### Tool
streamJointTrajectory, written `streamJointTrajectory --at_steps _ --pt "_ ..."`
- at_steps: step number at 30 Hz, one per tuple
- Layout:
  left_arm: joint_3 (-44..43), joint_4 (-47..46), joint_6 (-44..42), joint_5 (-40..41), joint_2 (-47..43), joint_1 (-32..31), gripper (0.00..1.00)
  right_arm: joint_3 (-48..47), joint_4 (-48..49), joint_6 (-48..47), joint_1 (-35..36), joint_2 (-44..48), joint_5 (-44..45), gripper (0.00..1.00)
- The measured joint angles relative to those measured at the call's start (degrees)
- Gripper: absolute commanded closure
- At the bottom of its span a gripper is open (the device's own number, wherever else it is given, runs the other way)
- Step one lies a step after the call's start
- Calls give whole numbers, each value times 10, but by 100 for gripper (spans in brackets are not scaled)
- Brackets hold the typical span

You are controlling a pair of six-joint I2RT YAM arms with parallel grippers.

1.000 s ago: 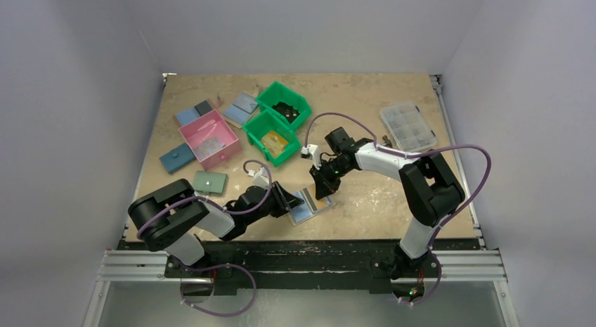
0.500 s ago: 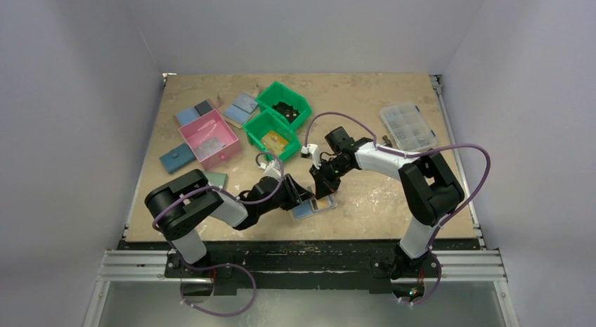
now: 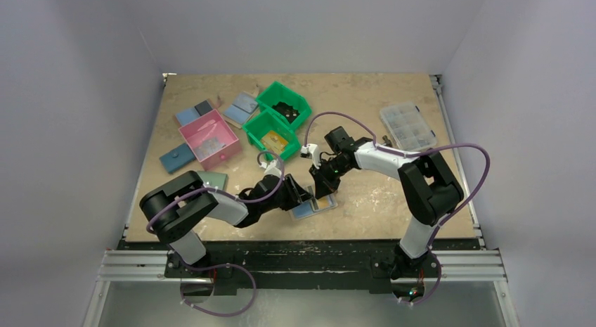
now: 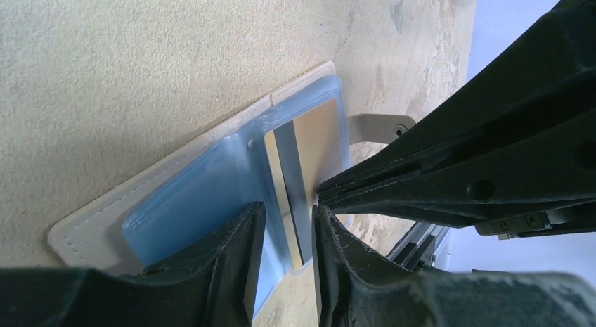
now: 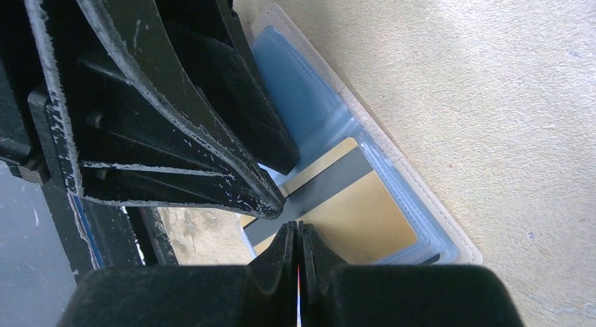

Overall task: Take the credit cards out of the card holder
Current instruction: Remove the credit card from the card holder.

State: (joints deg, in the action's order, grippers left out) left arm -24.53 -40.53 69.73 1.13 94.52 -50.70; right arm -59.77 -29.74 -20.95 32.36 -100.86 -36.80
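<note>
On the worn tan table, two green bins sit toward 11 o'clock, with a pink box at their 8 o'clock. A clear compartment case lies toward 2 o'clock. A dark-blue wallet lies at the pink box's 8 o'clock, and a sage-green wallet at its 6.

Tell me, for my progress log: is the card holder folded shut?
No, the card holder lies open, its blue inside and a card facing up.
</note>
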Motion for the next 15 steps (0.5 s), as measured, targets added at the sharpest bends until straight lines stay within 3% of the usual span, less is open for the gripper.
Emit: streamJointTrajectory --at_steps 13,15 --pt "-15 9 -4 -3 12 0 67 0 0 0 0 0 0 93" --pt "-21 14 -4 -4 16 0 72 0 -1 0 0 0 0 93"
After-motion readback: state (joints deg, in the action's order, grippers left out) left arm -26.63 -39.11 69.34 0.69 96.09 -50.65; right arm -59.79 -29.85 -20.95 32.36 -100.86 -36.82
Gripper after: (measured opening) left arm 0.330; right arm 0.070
